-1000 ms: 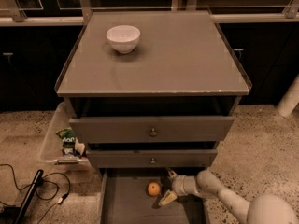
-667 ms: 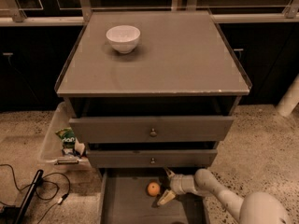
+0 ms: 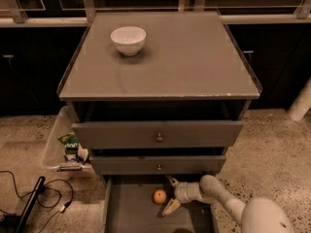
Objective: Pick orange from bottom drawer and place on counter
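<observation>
Camera view, the only 1 we have for this moment.

- We note the bottom drawer (image 3: 133, 213) pulled out at the foot of the cabinet. The 2 upper drawers are above it, each with a round metal knob (image 3: 159, 138).
- The orange (image 3: 159, 196) lies on the drawer's grey floor, close under the front of the middle drawer and roughly mid-width.
- The arm enters from the lower right. The gripper (image 3: 170, 194) is inside the drawer, just right of the orange, and points left toward it.
- We read the gripper as released. Its 2 fingers are spread, 1 above and 1 below the level of the fruit, and the orange sits at or just past their tips. We cannot tell whether either finger touches it.
- The counter (image 3: 194, 62) carries a white bowl (image 3: 128, 39) at its rear left. A plastic bin (image 3: 56, 147) with a green packet stands on the floor to the cabinet's left.

Step in hand, our judgement: the approach to the grasp. Nothing is lifted yet.

Next move, our judgement: advance slightly left so the orange sits between the fingers, then clench. A round fruit may roll away if 1 finger nudges it first. The lift must then clear the middle drawer's front before the gripper rises to the counter.
</observation>
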Robot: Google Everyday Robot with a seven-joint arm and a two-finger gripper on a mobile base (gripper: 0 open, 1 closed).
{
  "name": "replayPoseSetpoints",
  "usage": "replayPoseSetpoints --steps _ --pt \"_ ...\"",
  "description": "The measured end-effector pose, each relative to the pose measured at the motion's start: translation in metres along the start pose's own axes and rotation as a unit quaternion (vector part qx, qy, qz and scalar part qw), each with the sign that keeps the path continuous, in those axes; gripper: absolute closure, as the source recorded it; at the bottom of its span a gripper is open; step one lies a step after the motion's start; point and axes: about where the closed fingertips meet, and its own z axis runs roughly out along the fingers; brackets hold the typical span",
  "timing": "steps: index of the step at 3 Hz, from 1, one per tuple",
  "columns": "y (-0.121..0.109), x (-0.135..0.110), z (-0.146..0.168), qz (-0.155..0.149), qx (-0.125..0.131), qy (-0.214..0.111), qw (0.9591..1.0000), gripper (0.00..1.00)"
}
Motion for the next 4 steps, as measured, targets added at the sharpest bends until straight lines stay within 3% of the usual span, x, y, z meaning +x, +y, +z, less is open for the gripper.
replayPoseSetpoints --steps 3,4 --pt "0.019 -0.015 0.037 -0.002 -0.058 -0.029 0.9979 0.00" --pt "0.019 -0.016 0.037 -0.002 -0.058 -0.029 0.9979 0.19"
